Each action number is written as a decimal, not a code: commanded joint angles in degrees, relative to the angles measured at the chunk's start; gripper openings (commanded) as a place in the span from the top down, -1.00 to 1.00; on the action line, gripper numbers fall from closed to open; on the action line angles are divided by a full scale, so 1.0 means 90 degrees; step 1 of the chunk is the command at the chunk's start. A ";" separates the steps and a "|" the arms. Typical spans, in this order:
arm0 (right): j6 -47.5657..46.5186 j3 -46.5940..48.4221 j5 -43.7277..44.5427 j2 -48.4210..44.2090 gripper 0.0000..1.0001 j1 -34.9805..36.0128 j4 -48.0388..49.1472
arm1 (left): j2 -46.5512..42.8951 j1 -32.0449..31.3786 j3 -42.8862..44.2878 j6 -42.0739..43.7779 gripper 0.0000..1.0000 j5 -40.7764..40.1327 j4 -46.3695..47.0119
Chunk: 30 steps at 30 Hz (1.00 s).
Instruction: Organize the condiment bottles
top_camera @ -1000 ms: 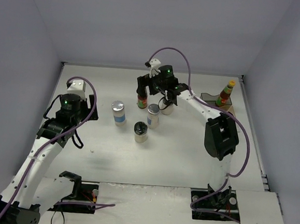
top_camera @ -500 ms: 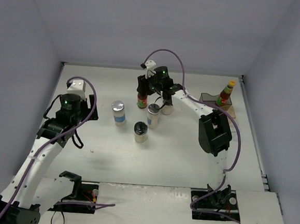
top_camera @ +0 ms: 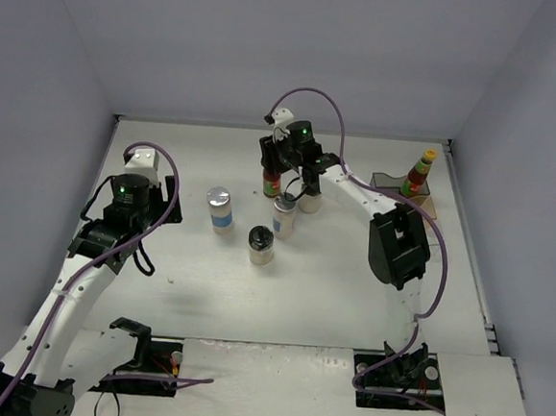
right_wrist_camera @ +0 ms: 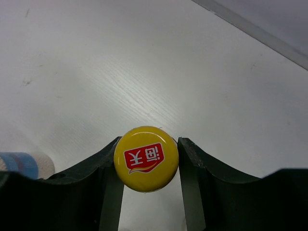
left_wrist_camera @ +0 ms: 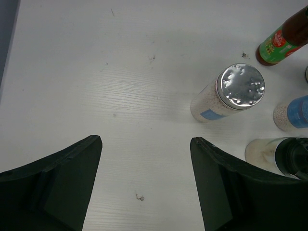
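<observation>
From overhead, I had the right gripper (top_camera: 273, 169) in the upper middle of the frame, clamped on a red sauce bottle (top_camera: 271, 183). The right wrist view confirmed it: the bottle's yellow cap (right_wrist_camera: 146, 159) sat low in the middle of the frame with both fingers (right_wrist_camera: 103, 185) pressed against its sides. I could not tell whether the bottle's base touched the table (top_camera: 349, 281).

Just below and right of that bottle stood a silver-lidded shaker (top_camera: 283, 215). A pale jar (top_camera: 309, 204) was beside it, partly hidden under the right arm. A black-lidded jar (top_camera: 261, 245) stood near the centre of the frame, and the other shaker (top_camera: 219, 208) stood to its upper left.

The second red bottle (top_camera: 418, 173) stood upright on the clear organizer (top_camera: 388, 183) at the upper right, well apart from the rest.

The left gripper (left_wrist_camera: 144, 144) hung at the left of the overhead view. Its fingers were spread wide over bare table and gripped nothing.
</observation>
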 commanded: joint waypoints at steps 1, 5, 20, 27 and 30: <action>-0.0156 0.0448 0.0743 -0.1173 1.00 -0.0345 0.1155 | -0.0057 0.0064 0.0060 0.0028 -0.48 0.0020 0.0384; -0.0010 0.0204 0.0792 -0.1780 1.00 -0.0843 0.1252 | -0.0057 0.0064 0.0070 0.0028 -0.49 0.0020 0.0394; 0.0214 -0.2003 0.1936 -0.3743 1.00 -0.2601 0.1252 | 0.0021 0.0054 0.0070 -0.0031 -0.49 0.0069 0.0374; 0.0254 -0.2618 0.1701 -0.3656 1.00 -0.3060 0.1633 | 0.0061 0.0054 0.0050 -0.0050 -0.48 0.0069 0.0384; 0.0234 -0.2726 0.1750 -0.3568 1.00 -0.3119 0.1799 | 0.0080 0.0054 0.0060 -0.0050 -0.49 0.0069 0.0384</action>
